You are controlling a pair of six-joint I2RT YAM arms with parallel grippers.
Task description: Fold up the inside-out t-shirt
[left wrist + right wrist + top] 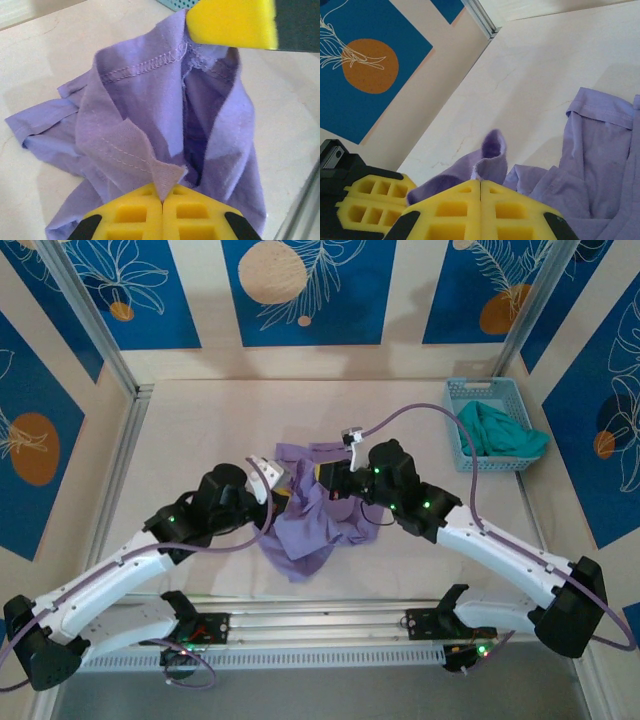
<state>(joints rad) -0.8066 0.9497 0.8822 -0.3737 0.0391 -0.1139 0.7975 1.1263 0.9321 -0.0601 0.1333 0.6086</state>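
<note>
Table (200, 430) | 1 t-shirt (305, 525) | 2 tools (162, 202) (480, 181) pinching it | basket (453, 425): seemingly 1 garment (500, 430)

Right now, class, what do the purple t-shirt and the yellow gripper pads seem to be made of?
T-shirt: soft matte knit, probably cotton; stitched hems, limp folds. Gripper pads: matte yellow foam or rubber, seemingly; moulded grid recesses.

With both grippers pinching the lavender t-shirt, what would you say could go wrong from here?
The left gripper pinches only a small tip of the t-shirt, which might slip out under tension. The right gripper is shut on a fold close by, so the crumpled cloth may come up bunched, or the grippers could bump.
</note>
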